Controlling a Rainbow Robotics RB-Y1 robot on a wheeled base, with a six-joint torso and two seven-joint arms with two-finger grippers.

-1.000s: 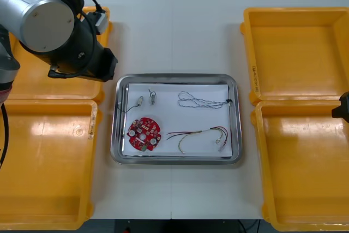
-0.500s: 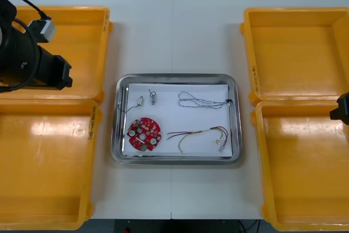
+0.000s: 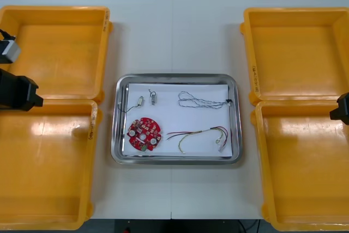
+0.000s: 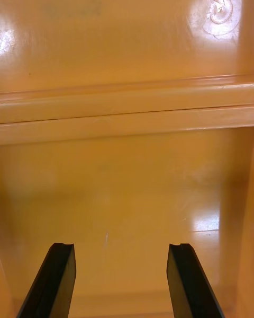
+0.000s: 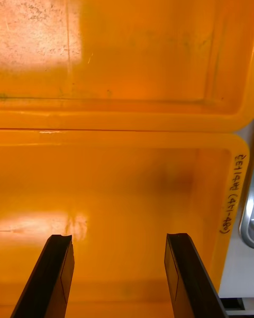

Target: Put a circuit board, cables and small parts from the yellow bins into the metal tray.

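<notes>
Bright, even light falls from above on the white table [image 3: 174, 31], and shadows are faint: a thin soft one lies along the near rim of the tray [image 3: 235, 118], and others lie beside the bin walls. The room beyond the table's far edge is dark. The tray rim shines with streaks of reflection, while its white inside stays matt. Pale glare patches sit on the glossy floors of the left near bin [image 3: 49, 189] and right near bin [image 3: 305, 189], 2 on each, close to their far walls. In the left wrist view a large washed-out patch covers part of the left far bin [image 5: 159, 42], and a fainter streak lies on the left near bin's floor. In the right wrist view 3 small hot spots gleam on the glossy plastic.
</notes>
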